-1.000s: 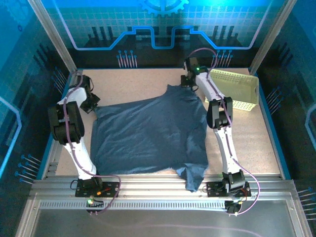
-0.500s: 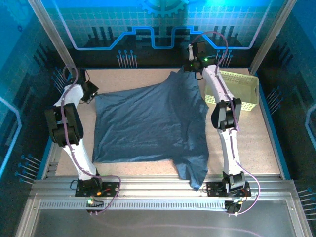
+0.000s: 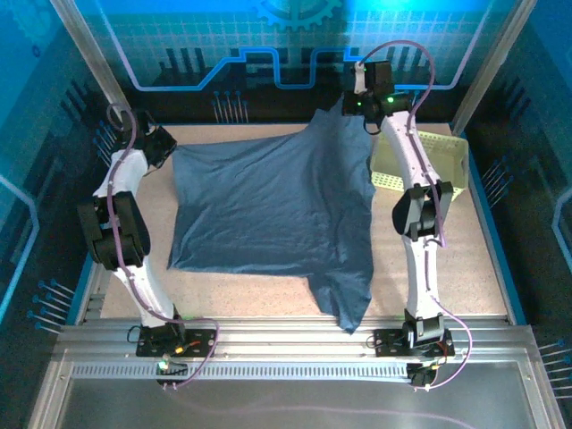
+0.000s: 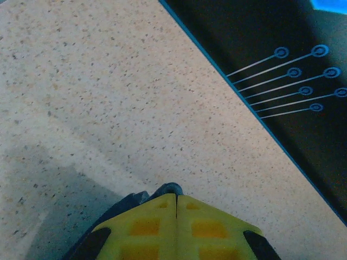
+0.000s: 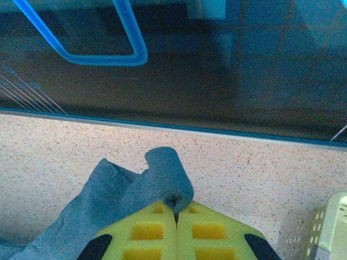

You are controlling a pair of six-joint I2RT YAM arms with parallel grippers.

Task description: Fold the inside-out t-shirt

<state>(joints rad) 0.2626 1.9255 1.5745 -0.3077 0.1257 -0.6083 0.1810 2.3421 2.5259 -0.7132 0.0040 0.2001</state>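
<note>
Soft cloth on a matt speckled tabletop (image 3: pixel 447 268)
The inside-out t-shirt (image 3: pixel 277 201) is seen as soft, wrinkled, matt cloth, and the tabletop is finished with a fine grain. At 2 o'clock, the basket (image 3: pixel 440 161) is formed of perforated pale plastic. At 6 o'clock, ribbed, dull-sheened metal rails (image 3: pixel 286 344) are laid. The right gripper (image 5: pixel 176 210) is moulded in matt yellow plastic.

Slate-blue t-shirt (image 3: pixel 273 210), spread, far corners lifted

Speckled beige tabletop (image 3: pixel 469 259), blue-lit walls (image 3: pixel 179 40)
</note>
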